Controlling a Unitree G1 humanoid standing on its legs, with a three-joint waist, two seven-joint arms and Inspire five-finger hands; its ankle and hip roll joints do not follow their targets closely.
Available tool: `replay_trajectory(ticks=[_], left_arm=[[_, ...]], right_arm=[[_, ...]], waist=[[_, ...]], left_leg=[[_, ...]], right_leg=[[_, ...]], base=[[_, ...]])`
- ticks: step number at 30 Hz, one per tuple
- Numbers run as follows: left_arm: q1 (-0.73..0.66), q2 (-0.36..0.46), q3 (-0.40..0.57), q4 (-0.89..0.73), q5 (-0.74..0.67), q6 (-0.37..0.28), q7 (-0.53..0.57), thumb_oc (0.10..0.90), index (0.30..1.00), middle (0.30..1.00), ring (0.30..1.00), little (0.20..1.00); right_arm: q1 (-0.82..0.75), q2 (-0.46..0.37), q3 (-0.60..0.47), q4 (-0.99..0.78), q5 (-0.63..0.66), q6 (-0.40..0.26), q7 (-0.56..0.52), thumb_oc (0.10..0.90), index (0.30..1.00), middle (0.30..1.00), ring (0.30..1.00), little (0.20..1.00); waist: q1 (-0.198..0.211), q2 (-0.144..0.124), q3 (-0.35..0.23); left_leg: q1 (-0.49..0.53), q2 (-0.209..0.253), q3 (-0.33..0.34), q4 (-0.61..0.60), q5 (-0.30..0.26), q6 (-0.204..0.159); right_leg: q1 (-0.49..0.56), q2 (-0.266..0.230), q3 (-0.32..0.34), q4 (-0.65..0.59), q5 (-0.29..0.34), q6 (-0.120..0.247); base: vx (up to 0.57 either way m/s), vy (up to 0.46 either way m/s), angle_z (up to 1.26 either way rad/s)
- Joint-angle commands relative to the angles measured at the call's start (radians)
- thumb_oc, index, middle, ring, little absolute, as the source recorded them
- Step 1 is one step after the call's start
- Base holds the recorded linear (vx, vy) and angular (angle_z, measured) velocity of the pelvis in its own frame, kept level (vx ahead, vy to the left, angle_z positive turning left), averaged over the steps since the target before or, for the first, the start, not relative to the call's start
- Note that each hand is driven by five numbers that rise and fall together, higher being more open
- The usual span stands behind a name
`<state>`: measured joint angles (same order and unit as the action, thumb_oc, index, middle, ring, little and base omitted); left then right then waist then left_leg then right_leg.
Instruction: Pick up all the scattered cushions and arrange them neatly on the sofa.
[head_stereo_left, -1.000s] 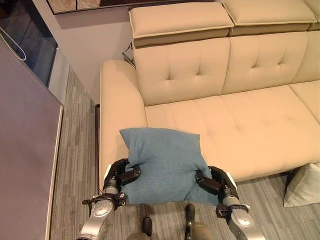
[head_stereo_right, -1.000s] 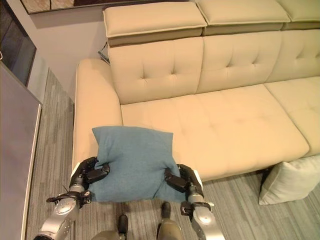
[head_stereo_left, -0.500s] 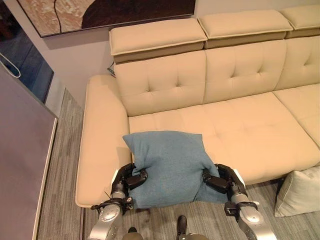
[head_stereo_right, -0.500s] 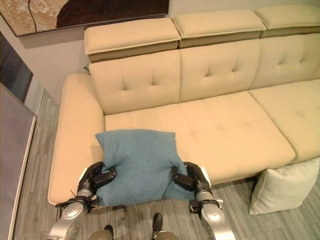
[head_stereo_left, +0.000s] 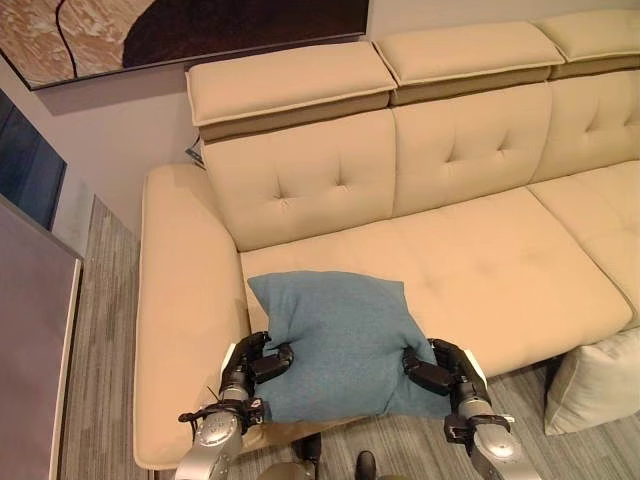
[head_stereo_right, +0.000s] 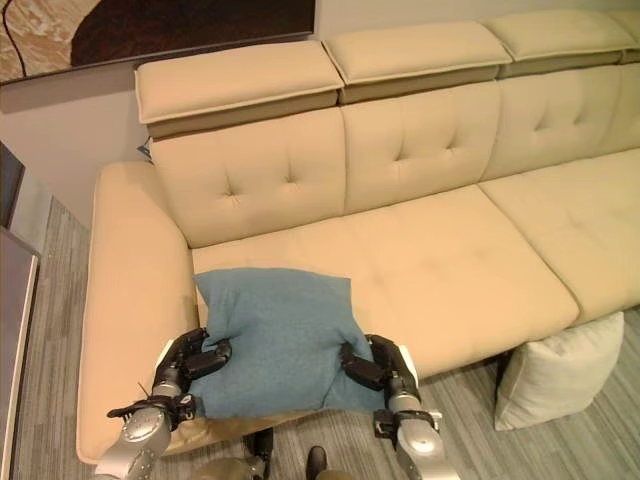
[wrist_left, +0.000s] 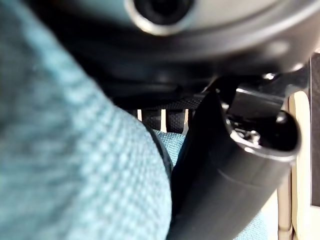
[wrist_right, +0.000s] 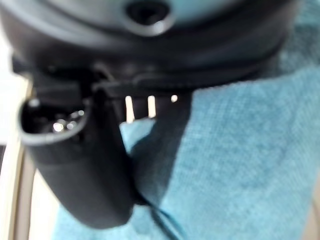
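Here the left hand (head_stereo_left: 250, 366) and right hand (head_stereo_left: 445, 368) each pinch a lower side of the blue cushion (head_stereo_left: 338, 343), fingers curled into the fabric, likely so it travels flat and square. It hangs between them over the beige sofa (head_stereo_left: 480, 260) seat's front edge, near the armrest; a pale cushion (head_stereo_left: 592, 385) leans on the floor beyond.

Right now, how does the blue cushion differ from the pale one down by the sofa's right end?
The blue cushion lies over the sofa seat's front edge, gripped by left hand and right hand; the pale cushion is on the floor, leaning against the sofa, untouched. Both look square and plump.
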<state>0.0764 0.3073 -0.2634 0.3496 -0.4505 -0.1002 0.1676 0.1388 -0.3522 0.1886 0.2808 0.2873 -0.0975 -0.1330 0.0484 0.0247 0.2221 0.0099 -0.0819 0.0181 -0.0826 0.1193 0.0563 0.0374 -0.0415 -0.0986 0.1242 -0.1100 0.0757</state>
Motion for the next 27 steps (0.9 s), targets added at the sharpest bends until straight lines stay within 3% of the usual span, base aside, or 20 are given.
replay_trajectory(ticks=[1,4,7,13,18,21,22,24,27], left_arm=[[-0.028,-0.012,-0.02,-0.117,0.026,-0.089,-0.061,0.4,0.3,0.3,0.3,0.3],[-0.036,-0.016,-0.022,-0.12,0.032,-0.096,-0.055,0.4,0.3,0.3,0.3,0.3],[-0.056,-0.027,-0.029,-0.119,0.036,-0.108,-0.047,0.4,0.3,0.3,0.3,0.3],[-0.066,-0.026,-0.031,-0.119,0.03,-0.113,-0.044,0.4,0.3,0.3,0.3,0.3],[-0.095,-0.041,-0.059,-0.112,0.012,-0.113,-0.04,0.4,0.3,0.3,0.3,0.3],[-0.106,-0.049,-0.068,-0.111,0.006,-0.115,-0.039,0.4,0.3,0.3,0.3,0.3],[-0.114,-0.052,-0.08,-0.121,0.007,-0.113,-0.046,0.4,0.3,0.3,0.3,0.3],[-0.111,-0.056,-0.086,-0.136,0.01,-0.109,-0.05,0.4,0.3,0.3,0.3,0.3],[-0.129,-0.051,-0.093,-0.155,0.02,-0.109,-0.046,0.4,0.3,0.3,0.3,0.3]], right_arm=[[-0.122,0.064,0.009,-0.225,0.018,-0.135,0.054,0.4,0.3,0.3,0.3,0.3],[-0.123,0.064,0.001,-0.233,0.012,-0.136,0.054,0.4,0.3,0.3,0.3,0.3],[-0.132,0.058,-0.005,-0.227,0.004,-0.137,0.041,0.4,0.3,0.3,0.3,0.3],[-0.135,0.047,-0.001,-0.221,0.014,-0.137,0.046,0.4,0.3,0.3,0.3,0.3],[-0.109,0.013,-0.03,-0.236,0.026,-0.147,0.035,0.4,0.3,0.3,0.3,0.3],[-0.101,0.009,-0.04,-0.238,0.033,-0.145,0.03,0.4,0.3,0.3,0.3,0.3],[-0.091,0.013,-0.057,-0.239,0.036,-0.145,0.018,0.4,0.3,0.3,0.3,0.3],[-0.082,0.021,-0.061,-0.238,0.023,-0.142,0.014,0.4,0.3,0.3,0.3,0.3],[-0.083,0.03,-0.069,-0.236,0.012,-0.142,0.003,0.4,0.3,0.3,0.3,0.3]], waist=[[0.016,-0.023,-0.071],[-0.005,-0.01,-0.069],[-0.031,-0.017,-0.06],[-0.031,-0.041,-0.077],[-0.053,-0.05,-0.071],[-0.065,-0.054,-0.066],[-0.072,-0.055,-0.065],[-0.079,-0.045,-0.079],[-0.086,-0.044,-0.088]], left_leg=[[0.006,0.003,-0.025,0.101,-0.132,0.003],[0.033,0.009,-0.065,0.082,-0.144,-0.002],[0.062,0.008,-0.117,0.066,-0.153,-0.012],[0.068,0.043,-0.139,0.067,-0.162,-0.054],[0.01,0.084,-0.132,0.134,-0.152,-0.101],[-0.014,0.089,-0.082,0.161,-0.151,-0.1],[-0.035,0.076,-0.02,0.161,-0.143,-0.085],[-0.005,0.074,0.009,0.098,-0.139,-0.075],[0.006,0.065,0.0,0.065,-0.131,-0.071]], right_leg=[[-0.026,-0.014,-0.001,0.156,0.087,0.045],[-0.076,-0.041,0.037,0.052,0.098,0.031],[-0.124,-0.027,0.141,-0.041,0.167,0.047],[-0.071,-0.03,0.1,-0.118,0.174,0.029],[-0.014,-0.013,0.012,-0.148,0.138,-0.005],[-0.001,-0.024,-0.016,-0.16,0.133,-0.006],[0.019,-0.025,-0.034,-0.178,0.135,-0.008],[0.027,-0.013,-0.033,-0.186,0.131,-0.005],[0.028,-0.009,-0.024,-0.189,0.128,-0.004]], base=[[0.07,0.003,0.04],[0.12,-0.092,0.37],[0.14,-0.172,0.43],[0.09,-0.237,0.49],[0.01,-0.211,0.56],[-0.01,-0.075,0.61],[0.01,-0.031,0.6],[0.11,0.015,0.3],[0.12,0.059,0.03]])
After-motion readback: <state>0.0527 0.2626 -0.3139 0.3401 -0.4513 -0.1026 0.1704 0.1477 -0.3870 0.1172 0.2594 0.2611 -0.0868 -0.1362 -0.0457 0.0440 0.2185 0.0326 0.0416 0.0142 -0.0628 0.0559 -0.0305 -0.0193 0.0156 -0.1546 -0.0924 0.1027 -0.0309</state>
